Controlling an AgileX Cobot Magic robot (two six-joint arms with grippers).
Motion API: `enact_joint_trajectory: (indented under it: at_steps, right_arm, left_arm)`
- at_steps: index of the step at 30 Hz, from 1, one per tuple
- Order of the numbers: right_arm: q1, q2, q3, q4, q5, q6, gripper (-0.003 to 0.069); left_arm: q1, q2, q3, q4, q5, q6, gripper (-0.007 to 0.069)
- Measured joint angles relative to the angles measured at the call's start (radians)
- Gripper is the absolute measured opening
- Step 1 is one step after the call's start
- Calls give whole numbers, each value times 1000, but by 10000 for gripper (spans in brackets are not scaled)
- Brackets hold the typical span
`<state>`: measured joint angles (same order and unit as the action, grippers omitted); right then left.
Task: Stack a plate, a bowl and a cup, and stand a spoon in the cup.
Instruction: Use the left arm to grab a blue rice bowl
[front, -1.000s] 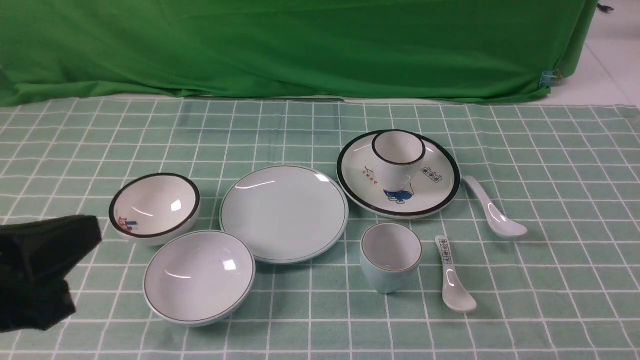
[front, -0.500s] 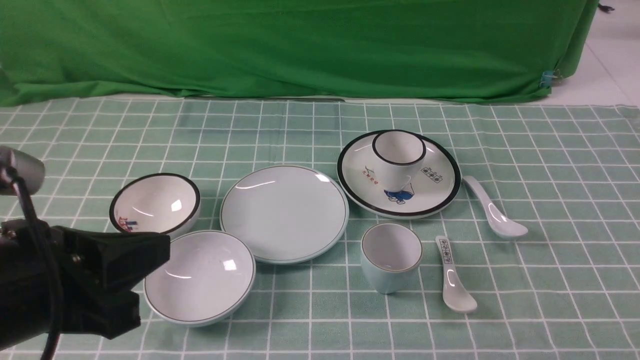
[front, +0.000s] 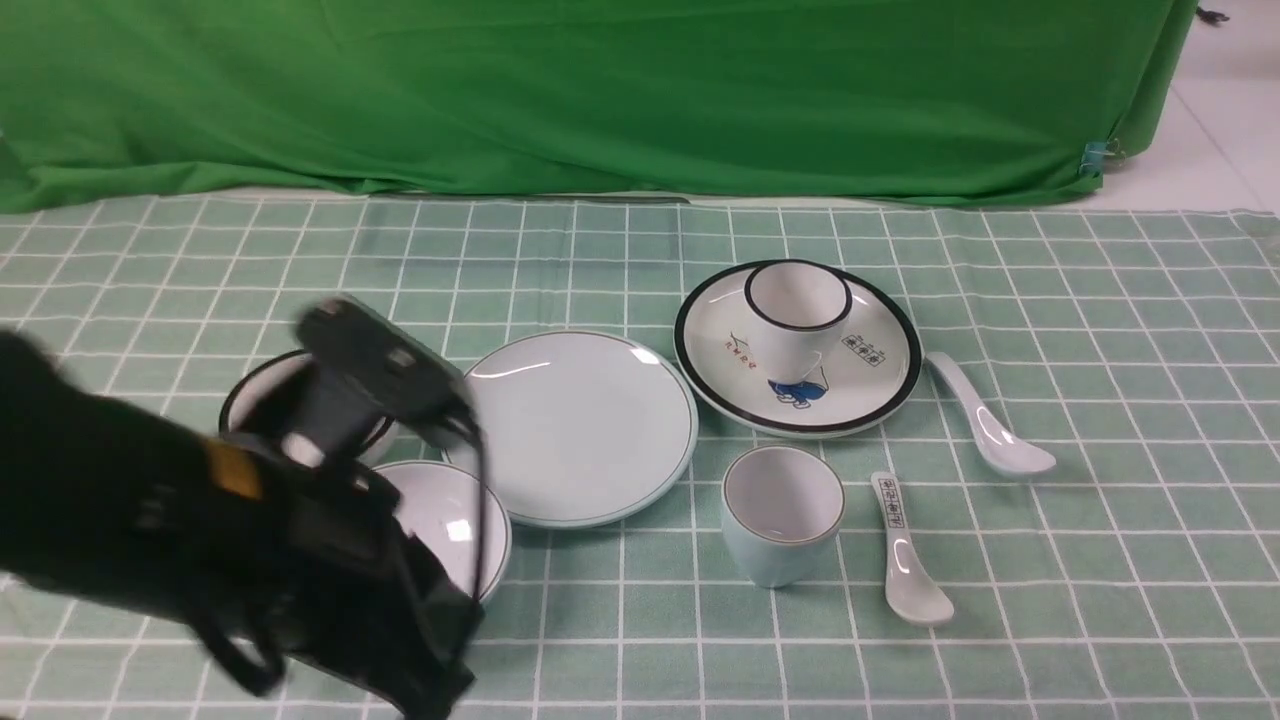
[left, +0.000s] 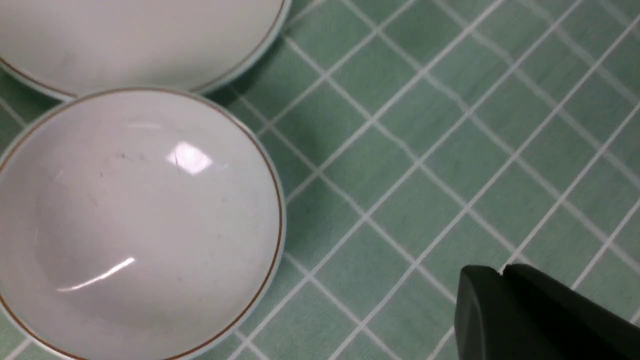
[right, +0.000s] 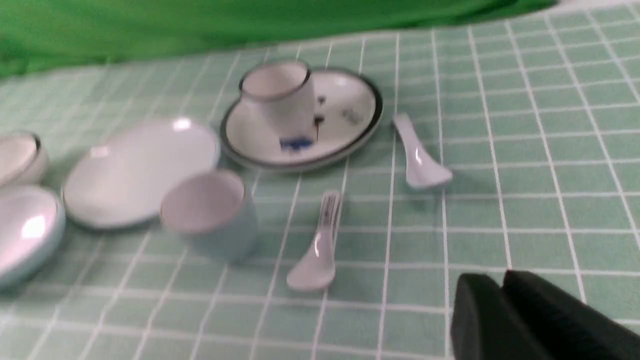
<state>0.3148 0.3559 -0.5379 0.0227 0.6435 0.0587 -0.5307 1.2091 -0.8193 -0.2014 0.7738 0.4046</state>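
Nearest, the left arm (front: 150, 520) reaches in from the left, blurred, and its dark bulk hides most of the bowl (front: 455, 525). In the left wrist view the left gripper (left: 501, 272) shows against bare checked tablecloth (front: 1100, 600) just beside that bowl. Its fingers are pressed together and pinch nothing. The bowl sits upright and empty on the cloth.

The right gripper (right: 502, 277) appears only in its own wrist view, over bare cloth on the near right and well apart from both spoons. Only a thin seam shows between its fingers, so they look closed, with nothing between them.

A little farther, the cup (front: 783, 515) stands upright and empty on the cloth, right of the bowl. The marked spoon (front: 905, 560) lies just beside it, scoop nearest and handle pointing away.

Next comes the plate (front: 580, 430), flat and bare at the centre. Its near-left rim meets the bowl's rim; whether they touch, I cannot tell.

Left of it, the black-rimmed bowl (front: 250, 395) is half hidden by the arm. To the right, the spoon (front: 990, 420) lies scoop-up, its handle toward the black-rimmed plate (front: 870, 380), which carries the white cup (front: 797, 320). The green backdrop (front: 600, 90) hangs behind everything.
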Motion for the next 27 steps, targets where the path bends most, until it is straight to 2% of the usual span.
enact_joint_trajectory:
  at_steps: [1,3,8,10,13,15,18,27]
  right_arm:
    - [34,67,-68,0,50,-74,90]
    - [58,115,-98,0,62,-116,90]
    - [90,195,-124,0,55,-152,90]
    - [92,211,-125,0,55,-155,90]
    - [92,218,-125,0,55,-155,94]
    - [92,220,-125,0,55,-158,96]
    - [92,220,-125,0,55,-172,97]
    - [92,220,-125,0,61,-184,106]
  left_arm:
    - [-44,72,-13,81,14,-55,20]
    - [-63,131,-26,153,33,-106,29]
    - [-54,207,-63,215,41,-143,97]
    - [-25,224,-84,230,37,-151,179]
    - [1,235,-90,235,25,-153,244]
    - [25,261,-92,237,21,-153,323]
    - [36,300,-92,238,12,-154,369]
    - [37,421,-92,275,-70,-154,388]
